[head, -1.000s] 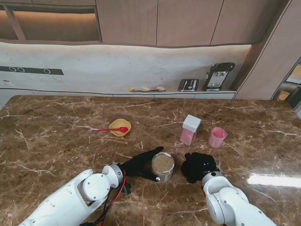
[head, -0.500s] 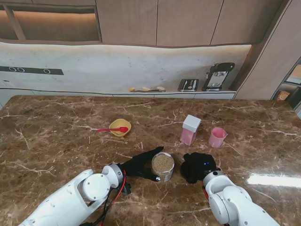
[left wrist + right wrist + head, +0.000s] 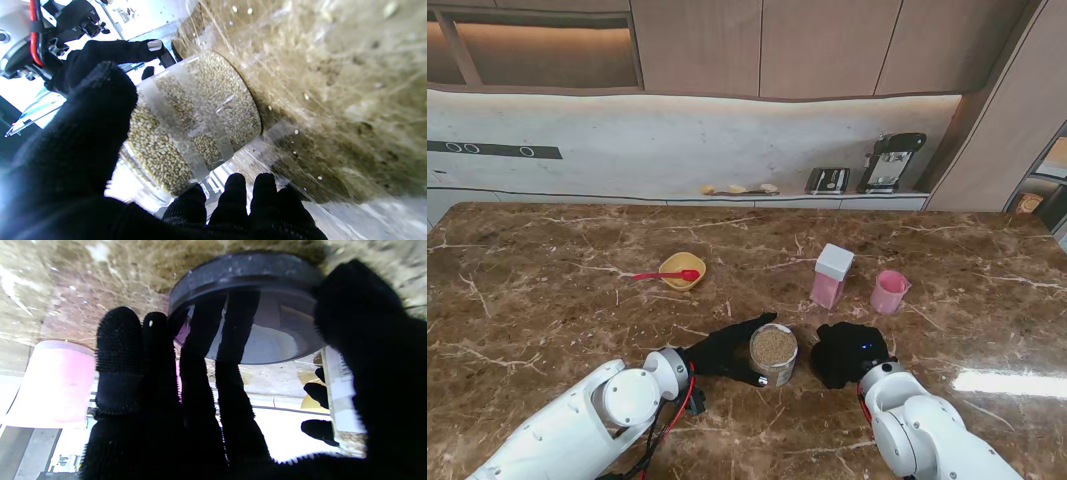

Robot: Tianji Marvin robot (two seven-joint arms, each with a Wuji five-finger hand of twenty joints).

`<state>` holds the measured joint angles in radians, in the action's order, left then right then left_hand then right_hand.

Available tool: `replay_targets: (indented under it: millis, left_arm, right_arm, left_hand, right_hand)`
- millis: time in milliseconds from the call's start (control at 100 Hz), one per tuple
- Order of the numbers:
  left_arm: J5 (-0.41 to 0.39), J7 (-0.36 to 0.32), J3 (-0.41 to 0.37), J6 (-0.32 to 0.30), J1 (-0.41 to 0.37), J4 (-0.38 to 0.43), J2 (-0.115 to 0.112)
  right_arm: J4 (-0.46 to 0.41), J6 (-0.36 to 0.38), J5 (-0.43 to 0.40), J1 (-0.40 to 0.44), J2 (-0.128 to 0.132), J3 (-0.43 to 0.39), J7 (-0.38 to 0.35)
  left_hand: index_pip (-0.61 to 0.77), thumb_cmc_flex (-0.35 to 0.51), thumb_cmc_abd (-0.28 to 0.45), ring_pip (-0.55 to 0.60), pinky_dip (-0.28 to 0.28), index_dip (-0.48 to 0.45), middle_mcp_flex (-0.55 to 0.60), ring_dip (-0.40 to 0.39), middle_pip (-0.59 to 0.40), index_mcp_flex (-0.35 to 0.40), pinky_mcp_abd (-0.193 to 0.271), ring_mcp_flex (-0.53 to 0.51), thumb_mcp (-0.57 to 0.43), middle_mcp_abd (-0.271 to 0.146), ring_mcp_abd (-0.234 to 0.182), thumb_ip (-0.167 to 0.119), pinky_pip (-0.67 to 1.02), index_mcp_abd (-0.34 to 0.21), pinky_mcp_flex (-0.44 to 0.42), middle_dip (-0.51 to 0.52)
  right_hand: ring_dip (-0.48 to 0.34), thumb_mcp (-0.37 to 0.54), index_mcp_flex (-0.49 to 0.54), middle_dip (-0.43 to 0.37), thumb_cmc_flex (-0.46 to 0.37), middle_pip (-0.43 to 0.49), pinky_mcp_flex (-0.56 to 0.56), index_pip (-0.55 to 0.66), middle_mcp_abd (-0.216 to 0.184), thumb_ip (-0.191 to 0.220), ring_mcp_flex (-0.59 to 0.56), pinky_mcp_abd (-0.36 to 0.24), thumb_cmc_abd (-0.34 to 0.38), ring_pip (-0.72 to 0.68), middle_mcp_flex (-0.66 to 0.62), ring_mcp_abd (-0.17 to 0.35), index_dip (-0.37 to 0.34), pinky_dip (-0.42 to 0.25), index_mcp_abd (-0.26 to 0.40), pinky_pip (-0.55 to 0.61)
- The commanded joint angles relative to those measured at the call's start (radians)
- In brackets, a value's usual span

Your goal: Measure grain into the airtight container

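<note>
Your left hand (image 3: 724,350) is open around a clear jar of grain (image 3: 773,353) that stands upright near the tabletop (image 3: 547,300) edge closest to you, about midway along it. The left wrist view shows the thumb on one side of the glass and the fingers (image 3: 248,196) open round the other, so the jar is not grasped. The jar mouth is open and the grain sits near the rim.

Just beside it, on the right, your right hand (image 3: 847,352) holds a dark round lid (image 3: 247,276) down at the tabletop. Its fingers (image 3: 203,350) and thumb close on the lid's rim.

The pink airtight container (image 3: 831,276) with its white cap and the pink cup (image 3: 889,292) stand farther from you, toward the right edge. They are nearer the right hand than the left.
</note>
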<state>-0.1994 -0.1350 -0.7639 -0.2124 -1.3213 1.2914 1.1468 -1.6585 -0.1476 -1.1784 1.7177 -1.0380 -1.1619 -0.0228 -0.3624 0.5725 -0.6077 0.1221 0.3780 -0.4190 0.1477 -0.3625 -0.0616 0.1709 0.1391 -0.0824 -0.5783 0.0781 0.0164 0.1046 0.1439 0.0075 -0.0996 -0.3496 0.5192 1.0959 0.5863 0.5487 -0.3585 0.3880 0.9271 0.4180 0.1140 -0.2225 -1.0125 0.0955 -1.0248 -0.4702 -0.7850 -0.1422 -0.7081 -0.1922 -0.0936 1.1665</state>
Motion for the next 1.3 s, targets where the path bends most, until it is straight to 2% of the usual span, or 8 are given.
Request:
replay_targets:
  millis: [0, 630, 1010, 1290]
  left_arm:
    - [-0.004, -0.007, 0.007, 0.012, -0.016, -0.016, -0.004]
    - [-0.003, -0.009, 0.006, 0.012, -0.016, -0.014, -0.005]
    - [-0.008, -0.008, 0.005, 0.007, -0.014, -0.015, -0.005]
    - [-0.015, -0.007, 0.007, 0.006, -0.013, -0.015, -0.006]
  right_arm:
    - [0.002, 0.002, 0.005, 0.008, -0.002, 0.001, -0.017]
    - [-0.028, 0.024, 0.028, 0.019, -0.005, -0.025, -0.025]
    - [-0.204, 0.09, 0.029, 0.074, -0.013, -0.131, -0.053]
    - [-0.27, 0.137, 0.05, 0.041, -0.01, -0.11, -0.118]
  left_hand:
    - [0.602, 0.016, 0.016, -0.032, 0.077, -0.011, -0.023, 0.003, 0.005, -0.03, -0.12, 0.025, -0.009, -0.036, 0.059, -0.023, 0.087, -0.027, 0.055, -0.003]
    - [0.585, 0.014, 0.023, -0.014, 0.082, 0.012, -0.021, -0.008, 0.003, -0.03, -0.12, 0.008, 0.0, -0.038, 0.07, -0.025, 0.088, -0.02, 0.057, -0.004]
    - [0.584, 0.018, 0.022, -0.014, 0.083, 0.016, -0.02, -0.008, 0.002, -0.029, -0.121, 0.009, 0.001, -0.037, 0.072, -0.027, 0.089, -0.019, 0.058, -0.003]
    - [0.587, 0.018, 0.022, -0.013, 0.084, 0.017, -0.02, -0.009, 0.0, -0.029, -0.121, 0.009, -0.001, -0.036, 0.072, -0.026, 0.09, -0.017, 0.057, -0.003]
  right_hand:
    - [0.028, 0.238, 0.111, 0.041, -0.19, 0.127, 0.002, 0.156, -0.116, 0.116, -0.067, -0.081, 0.139, -0.039, -0.116, 0.1, -0.047, 0.028, 0.109, 0.038]
    - [0.034, 0.238, 0.109, 0.043, -0.19, 0.122, 0.0, 0.153, -0.117, 0.117, -0.062, -0.082, 0.143, -0.036, -0.112, 0.1, -0.044, 0.031, 0.108, 0.041]
    - [0.034, 0.23, 0.099, 0.042, -0.189, 0.115, -0.011, 0.141, -0.113, 0.12, -0.051, -0.079, 0.157, -0.031, -0.099, 0.096, -0.04, 0.03, 0.1, 0.034]
    - [0.035, 0.223, 0.096, 0.04, -0.19, 0.108, -0.015, 0.131, -0.111, 0.123, -0.047, -0.077, 0.172, -0.03, -0.091, 0.095, -0.037, 0.028, 0.097, 0.031]
